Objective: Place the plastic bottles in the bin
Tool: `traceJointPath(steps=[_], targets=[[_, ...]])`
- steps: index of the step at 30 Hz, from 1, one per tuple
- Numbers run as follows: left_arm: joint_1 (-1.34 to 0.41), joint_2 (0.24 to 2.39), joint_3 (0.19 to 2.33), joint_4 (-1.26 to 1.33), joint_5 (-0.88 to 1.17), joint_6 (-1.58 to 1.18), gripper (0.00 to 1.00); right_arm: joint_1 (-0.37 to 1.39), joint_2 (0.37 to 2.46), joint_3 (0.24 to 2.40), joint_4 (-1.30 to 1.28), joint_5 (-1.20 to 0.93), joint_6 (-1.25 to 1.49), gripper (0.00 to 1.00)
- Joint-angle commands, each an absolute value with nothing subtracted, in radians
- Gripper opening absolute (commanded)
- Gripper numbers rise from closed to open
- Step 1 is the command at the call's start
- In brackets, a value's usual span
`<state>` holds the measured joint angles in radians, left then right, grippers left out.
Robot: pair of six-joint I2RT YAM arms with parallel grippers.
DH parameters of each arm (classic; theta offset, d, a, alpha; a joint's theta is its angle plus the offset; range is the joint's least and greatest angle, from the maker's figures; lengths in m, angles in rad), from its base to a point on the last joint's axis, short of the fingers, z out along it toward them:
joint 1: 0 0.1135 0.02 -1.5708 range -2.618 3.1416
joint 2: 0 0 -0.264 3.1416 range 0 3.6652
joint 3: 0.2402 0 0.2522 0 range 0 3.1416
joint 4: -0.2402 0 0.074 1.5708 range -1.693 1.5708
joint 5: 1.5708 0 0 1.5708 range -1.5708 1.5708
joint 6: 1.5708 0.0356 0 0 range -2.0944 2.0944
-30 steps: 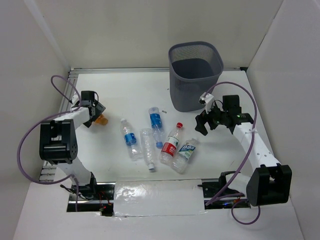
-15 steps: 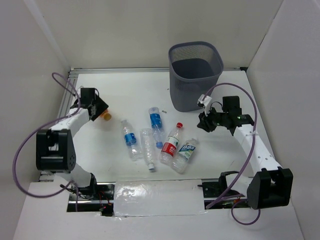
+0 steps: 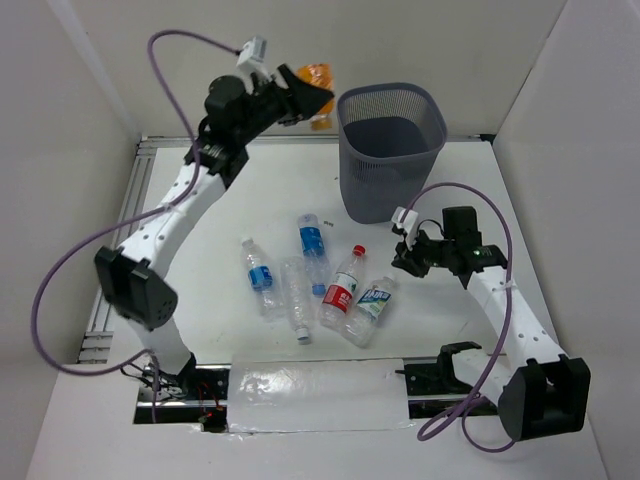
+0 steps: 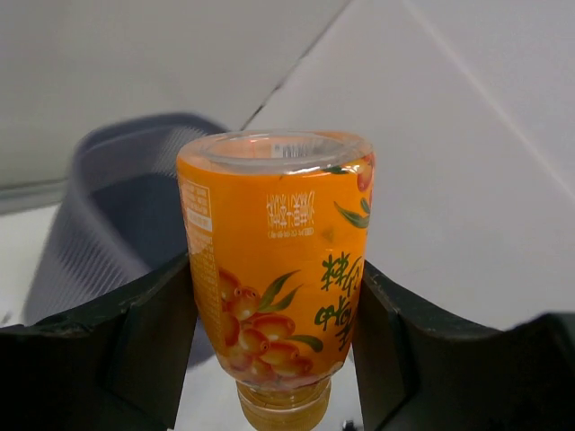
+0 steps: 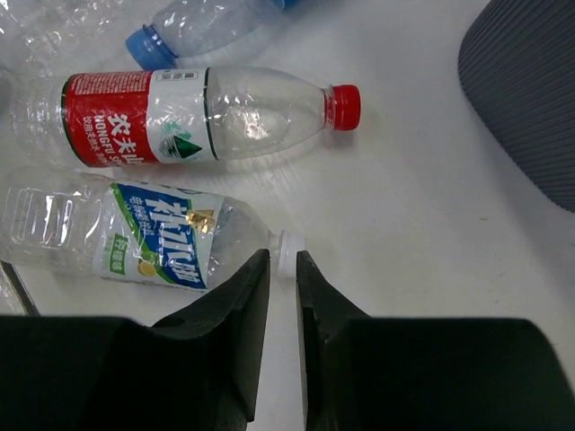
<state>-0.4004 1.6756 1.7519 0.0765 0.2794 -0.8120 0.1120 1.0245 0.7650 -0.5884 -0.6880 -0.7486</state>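
Bin: dark mesh, upright at the far right of the table.

Left arm raised high. Left gripper is clamped on an orange-labelled bottle, one finger on each side of its label. The bottle sits in the air just left of the bin's rim.

Right gripper is low over the table, near side of the bin. Its jaws are almost together with only a thin slit between them, holding nothing. The tips are beside the white cap of the green-white bottle.

Five plastic bottles lie clustered mid-table, left of the right gripper:
- two blue-label bottles
- the unlabelled bottle
- the red-label bottle
- the green-white bottle
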Motion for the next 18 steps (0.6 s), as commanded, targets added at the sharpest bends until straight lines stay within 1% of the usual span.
traceJointPath(steps=[1, 2, 3, 4, 5, 6, 7, 9, 10, 11, 13, 14, 17, 18], targets=[[-0.466, 1.859, 1.986, 0.105, 0.353, -0.793, 0.0, 0.123, 0.98, 0.756, -0.574, -0.695, -0.769, 0.27], [-0.495, 1.909, 2.138, 0.075, 0.33, -0.772, 0.0, 0.132, 0.971, 0.746, -0.565, -0.695, -0.769, 0.29], [-0.508, 2.01, 2.211, 0.042, 0.307, -0.772, 0.01, 0.132, 0.96, 0.746, -0.565, -0.686, -0.769, 0.31], [-0.508, 2.057, 2.271, 0.023, 0.292, -0.772, 0.06, 0.132, 0.96, 0.746, -0.565, -0.686, -0.769, 0.39], [-0.523, 2.094, 2.351, -0.003, 0.249, -0.772, 0.08, 0.132, 0.951, 0.746, -0.565, -0.686, -0.758, 0.43], [-0.535, 2.124, 2.37, -0.003, 0.223, -0.772, 0.1, 0.132, 0.951, 0.746, -0.565, -0.686, -0.758, 0.46], [-0.546, 2.163, 2.37, -0.003, 0.18, -0.781, 0.24, 0.132, 0.942, 0.746, -0.565, -0.677, -0.758, 0.51], [-0.557, 2.184, 2.37, 0.014, 0.141, -0.781, 0.42, 0.132, 0.933, 0.746, -0.565, -0.676, -0.758, 0.57], [-0.566, 2.195, 2.37, 0.014, 0.118, -0.764, 0.52, 0.132, 0.933, 0.746, -0.565, -0.676, -0.758, 0.58], [-0.575, 2.224, 2.409, -0.009, 0.079, -0.764, 0.7, 0.132, 0.933, 0.746, -0.565, -0.676, -0.758, 0.61], [-0.575, 2.25, 2.448, -0.021, 0.063, -0.753, 0.91, 0.141, 0.922, 0.736, -0.565, -0.676, -0.758, 0.65], [-0.575, 2.259, 2.463, -0.021, 0.063, -0.753, 1.0, 0.141, 0.913, 0.726, -0.565, -0.676, -0.778, 0.68], [-0.575, 2.269, 2.483, 0.008, 0.063, -0.753, 1.0, 0.141, 0.902, 0.716, -0.593, -0.728, -0.848, 0.84], [-0.575, 2.269, 2.494, 0.008, 0.074, -0.762, 1.0, 0.141, 0.902, 0.716, -0.606, -0.745, -0.917, 0.87]])
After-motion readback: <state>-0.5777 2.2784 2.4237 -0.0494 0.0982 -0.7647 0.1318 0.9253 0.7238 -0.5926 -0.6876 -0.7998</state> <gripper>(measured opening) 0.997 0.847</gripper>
